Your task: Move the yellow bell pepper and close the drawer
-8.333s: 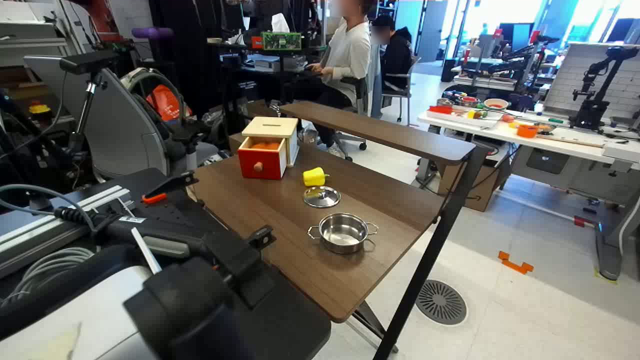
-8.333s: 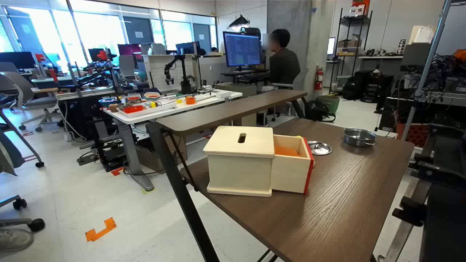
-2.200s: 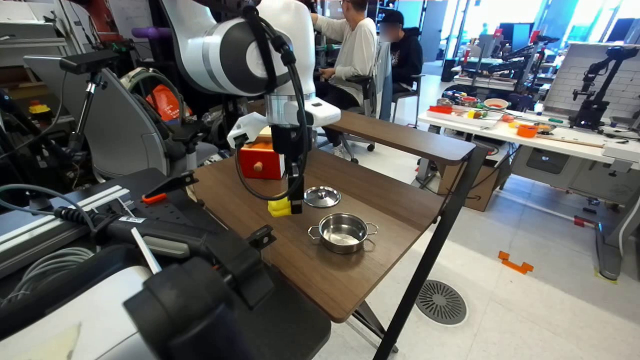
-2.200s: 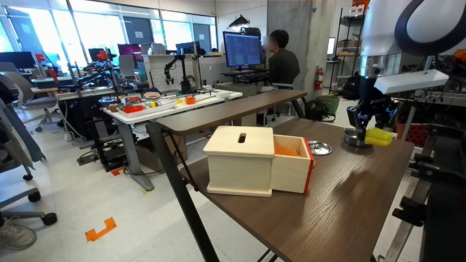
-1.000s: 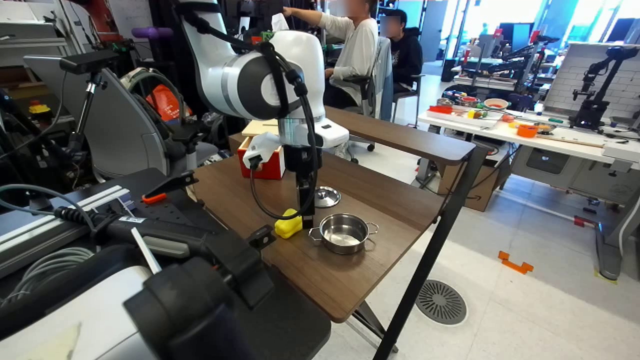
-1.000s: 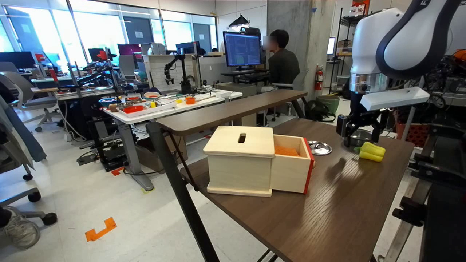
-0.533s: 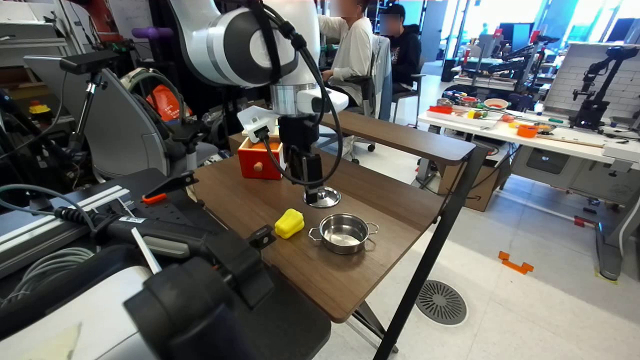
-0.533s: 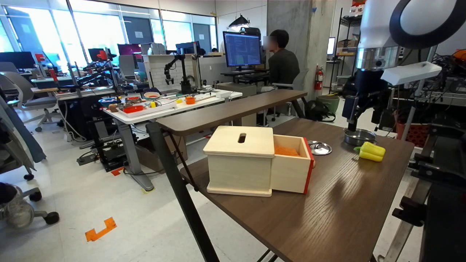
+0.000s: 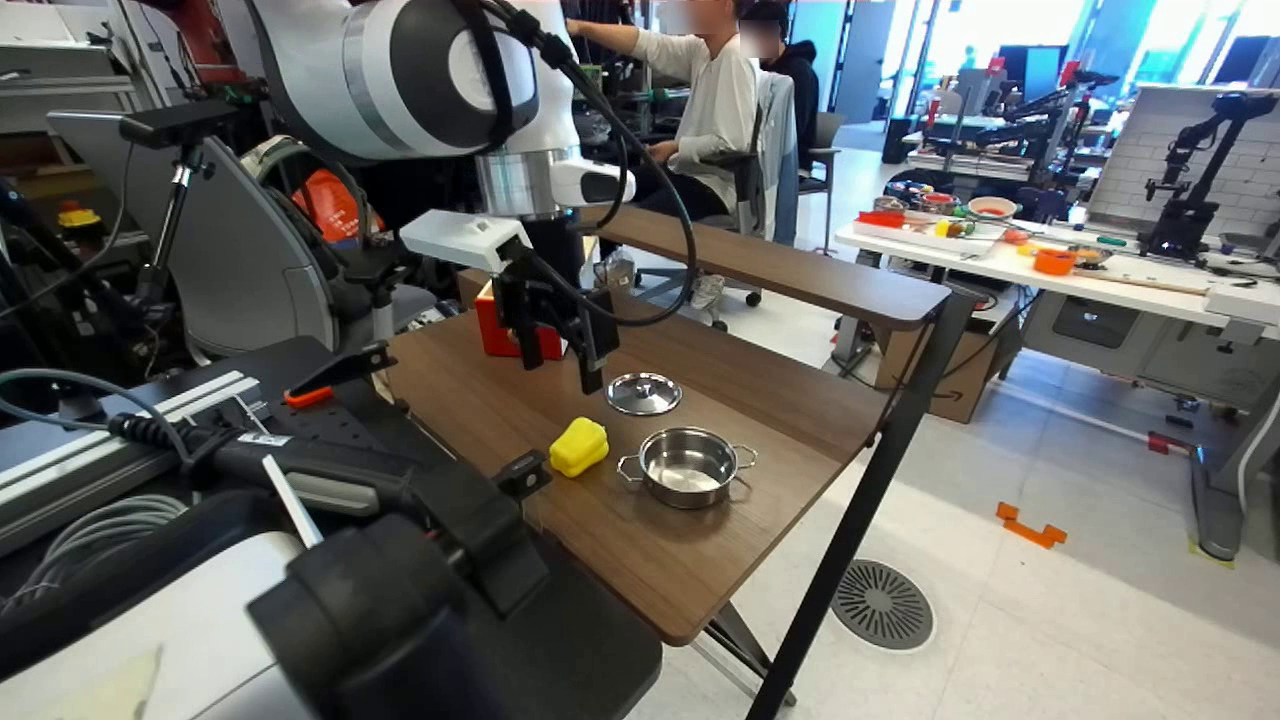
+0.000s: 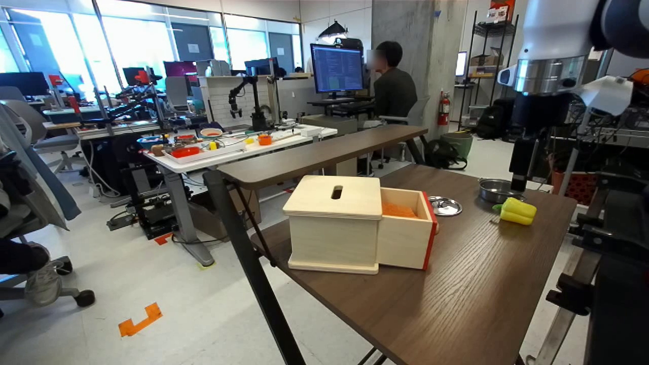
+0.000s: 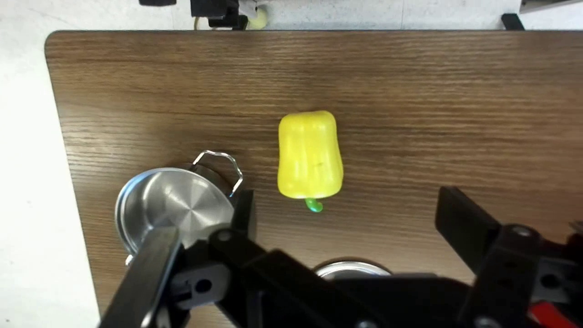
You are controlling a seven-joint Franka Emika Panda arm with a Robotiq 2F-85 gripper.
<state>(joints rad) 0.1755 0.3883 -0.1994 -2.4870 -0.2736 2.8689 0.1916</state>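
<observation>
Moved since the earliest frames: yellow bell pepper (image 11: 309,157), formerly nearer the drawer (image 10: 404,243), now lying on its side on the brown table (image 9: 640,560) beside the pot (image 9: 688,465), near one handle but apart from it; green stem (image 11: 314,205) points toward the lid (image 9: 644,394).

Moved since the last frames: gripper (image 11: 347,200), turned, both fingers (image 9: 591,370) now showing in an exterior view. State: fingers spread well apart, raised above the table, clear of the pepper.

Drawer, one: red front, pale wooden sides, pulled out of its case (image 10: 332,243); orange contents (image 10: 398,209) show inside.

Case, one: pale wood, slot in the top.

Pot, one: silver metal, two-handled, upright.

Lid, one: silver, round, knob uppermost, lies flat between drawer and pot.

Shelf (image 9: 760,260), one: brown, raised along one side of the table.

Seated person (image 9: 710,110), white top, beyond the shelf in an exterior view.
</observation>
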